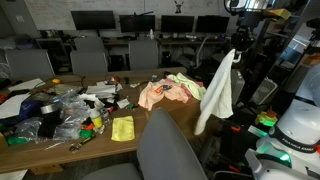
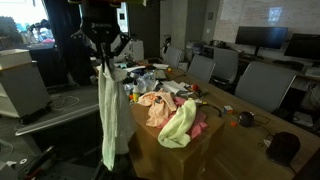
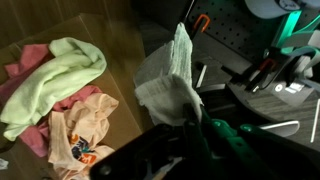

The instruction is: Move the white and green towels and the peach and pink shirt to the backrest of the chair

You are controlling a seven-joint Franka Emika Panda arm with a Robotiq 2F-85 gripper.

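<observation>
Jaws clenched on its top, the white towel hangs clear of the desk, bound for the six-o'clock backrest.

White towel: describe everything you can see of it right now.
The white towel is a large cream-white cloth, soft with a ribbed weave in the wrist view. It hangs in long folds, pinched at its top by the shut fingers, beside the edge of the wooden table, its lower end below the tabletop. Nothing else visibly touches it.
</observation>
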